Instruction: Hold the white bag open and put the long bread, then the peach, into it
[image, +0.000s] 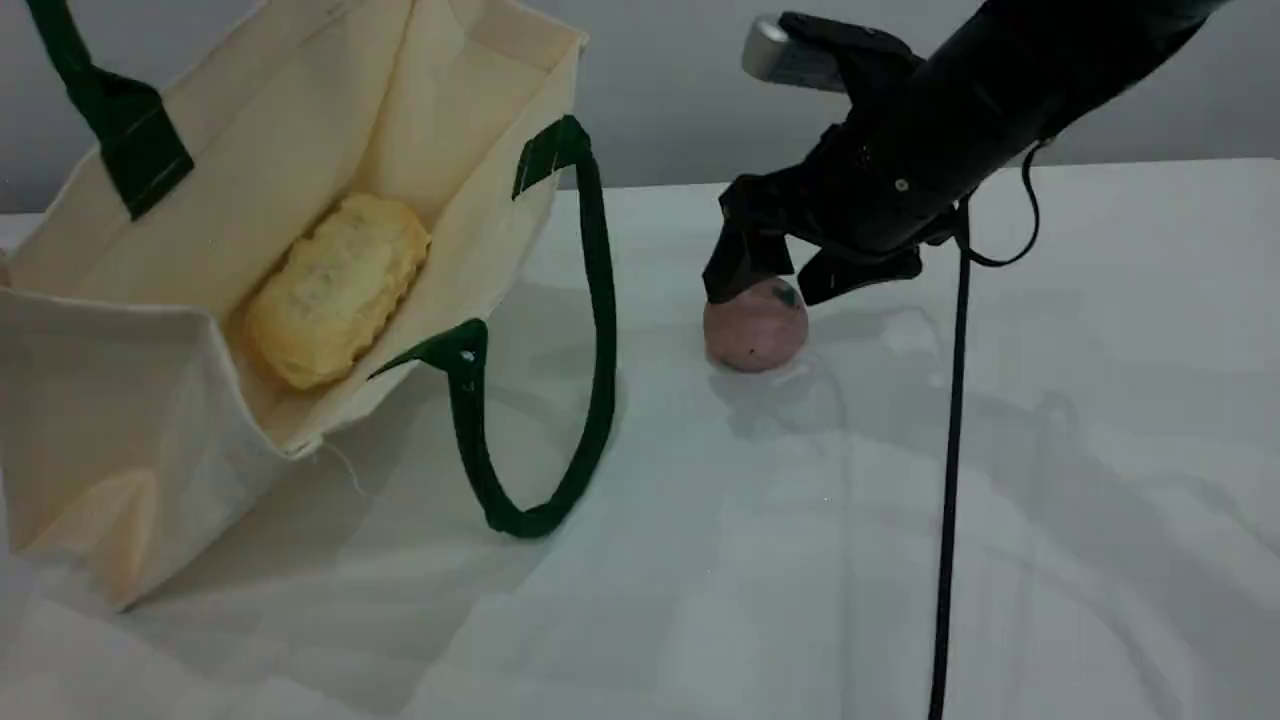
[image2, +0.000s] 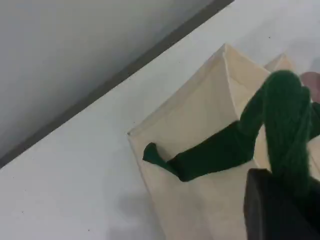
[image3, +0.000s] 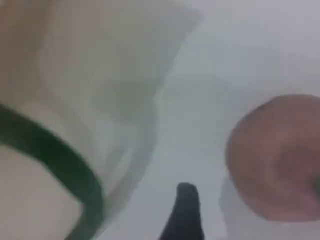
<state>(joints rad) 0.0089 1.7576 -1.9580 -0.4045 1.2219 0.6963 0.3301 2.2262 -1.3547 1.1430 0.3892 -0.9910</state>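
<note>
The white bag (image: 120, 400) stands open at the left, and the long bread (image: 335, 290) lies inside on its bottom. One green handle (image: 130, 140) runs up out of the top left corner of the scene view. In the left wrist view that handle (image2: 225, 150) loops over my left gripper (image2: 280, 200), which is shut on it above the bag (image2: 200, 115). The other handle (image: 600, 300) droops onto the table. The pink peach (image: 755, 330) sits on the table to the bag's right. My right gripper (image: 775, 288) is open just over it, one finger at each side of its top. The right wrist view shows the peach (image3: 280, 160) beside one fingertip (image3: 185, 215).
A black cable (image: 948, 480) hangs from the right arm down to the view's bottom edge. The table wears a wrinkled white cloth (image: 1100, 450), and a grey wall stands behind it.
</note>
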